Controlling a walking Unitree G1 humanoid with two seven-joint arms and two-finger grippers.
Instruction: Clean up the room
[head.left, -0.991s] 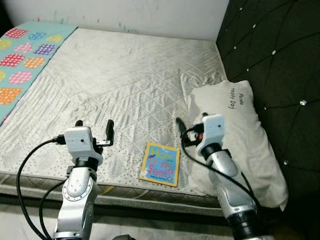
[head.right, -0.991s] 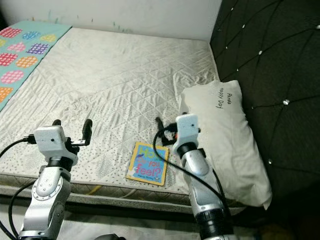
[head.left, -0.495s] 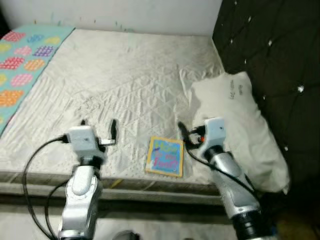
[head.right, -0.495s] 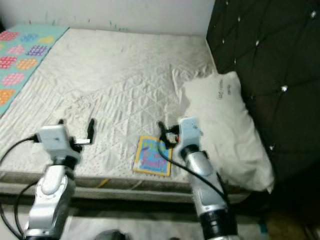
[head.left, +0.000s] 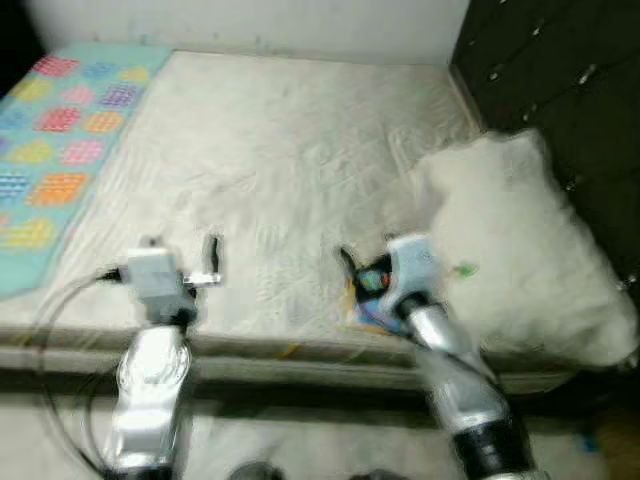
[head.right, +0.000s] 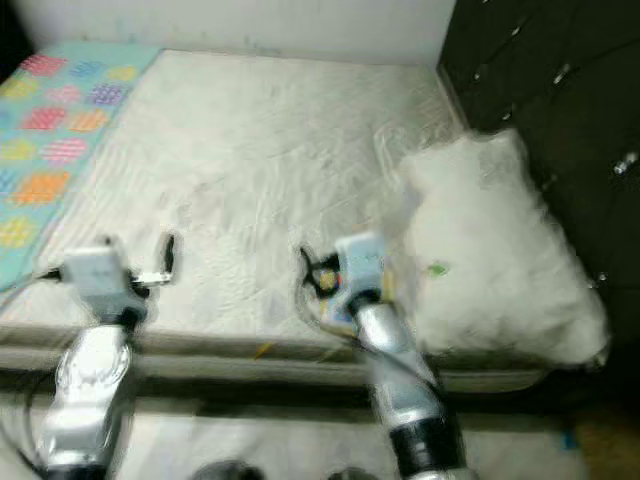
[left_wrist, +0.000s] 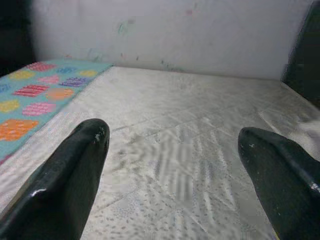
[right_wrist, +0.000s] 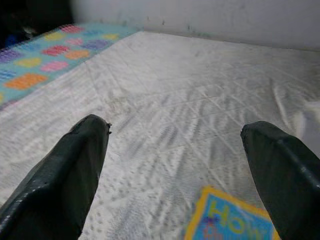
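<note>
A quilted bed (head.left: 290, 130) with a white pillow (head.left: 520, 250) at 3 o'clock; the book (right_wrist: 235, 222) lies at 6 o'clock beneath the released right claw (head.left: 365, 275). Left claw (head.left: 185, 255), also released, hovers at 8 o'clock. Likely approaching; next, descend onto the book

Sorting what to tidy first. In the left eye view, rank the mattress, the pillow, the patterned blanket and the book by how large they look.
1. mattress
2. pillow
3. patterned blanket, cut off by the frame
4. book, mostly hidden behind the right gripper
</note>
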